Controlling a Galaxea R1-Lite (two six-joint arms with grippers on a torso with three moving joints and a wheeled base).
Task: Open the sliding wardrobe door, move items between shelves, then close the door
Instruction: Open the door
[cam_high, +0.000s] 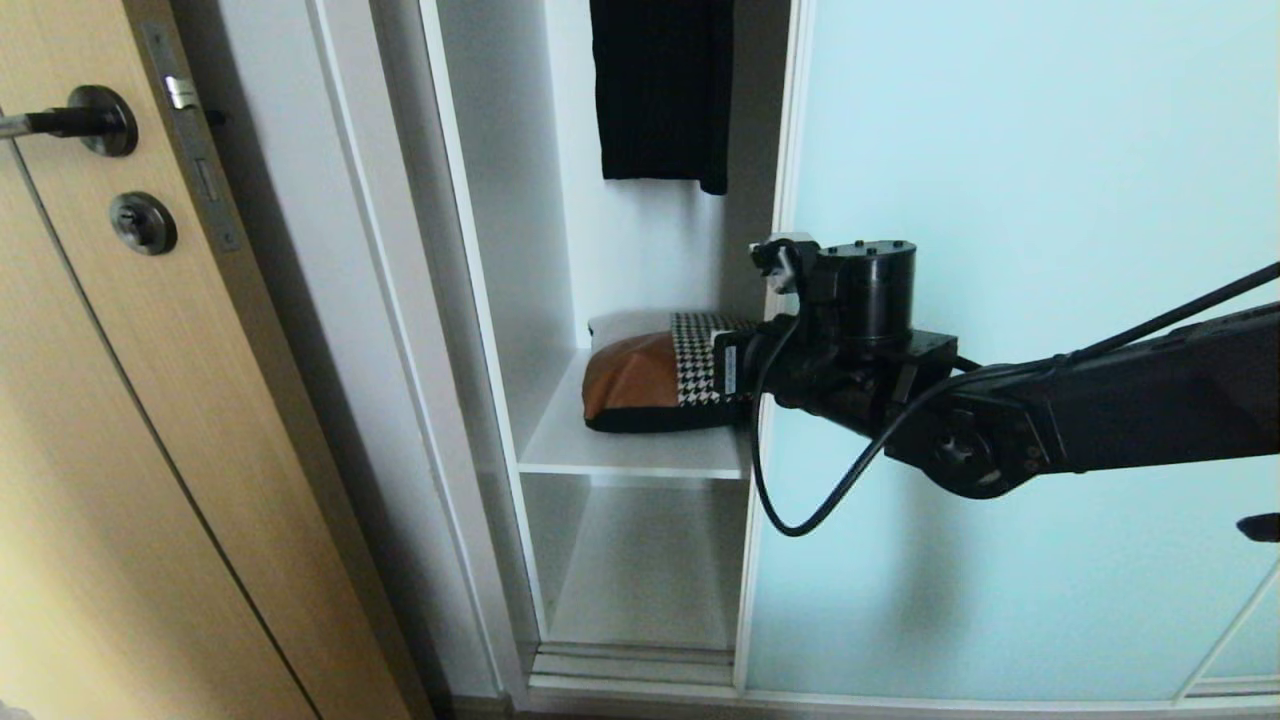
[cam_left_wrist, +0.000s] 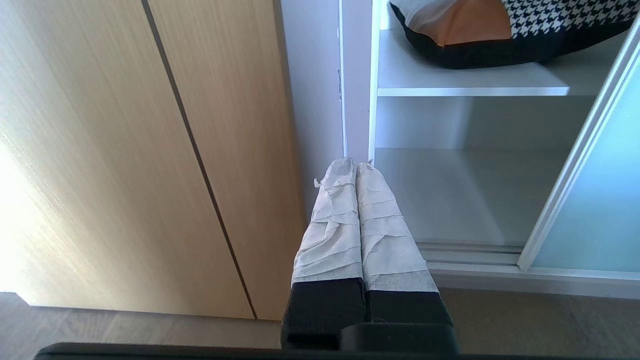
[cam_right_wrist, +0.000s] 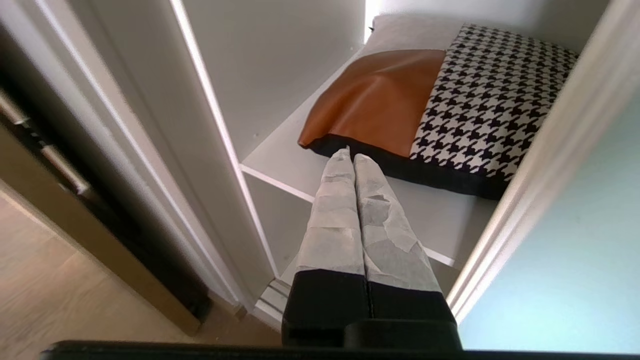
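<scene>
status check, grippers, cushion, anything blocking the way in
Right gripper shut, empty, at the cushion on the upper shelf. Left gripper shut, parked low. Sliding door partly open, frame beside the right arm.

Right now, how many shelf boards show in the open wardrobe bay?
2. The upper shelf carries the cushion; the lower shelf sits below it near the floor track. Both run behind the sliding door, and more may be hidden there or above the view.
</scene>
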